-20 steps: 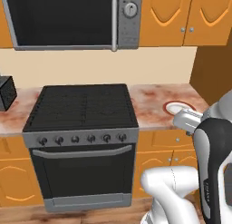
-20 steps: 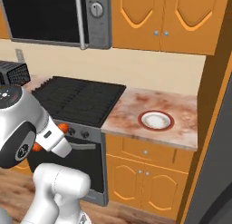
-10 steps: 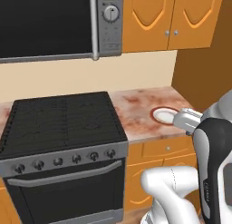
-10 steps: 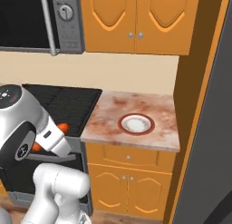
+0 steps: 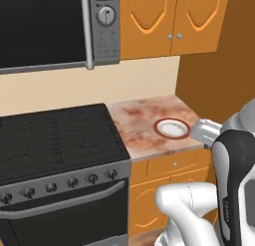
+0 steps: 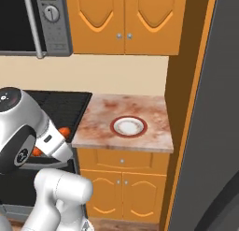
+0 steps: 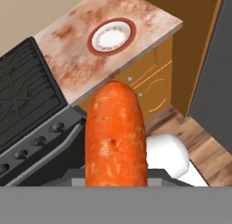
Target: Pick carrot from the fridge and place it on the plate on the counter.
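A: From the left base view, where do we stand?
B: We see the plate [image 5: 172, 127] bare on the counter [image 5: 137, 125], beside the stove [image 5: 55, 140]. Nothing is delivered yet.

A: And the right base view?
B: We spot orange bits of the carrot [image 6: 65, 131] low by our arm, well apart from the plate, with the fridge [image 6: 219, 108] at the right.

A: The hand view?
B: The gripper [image 7: 116, 180] is clamped on the carrot, which stands up large before the camera. We judge the pick done; carrying over and setting it down remain.
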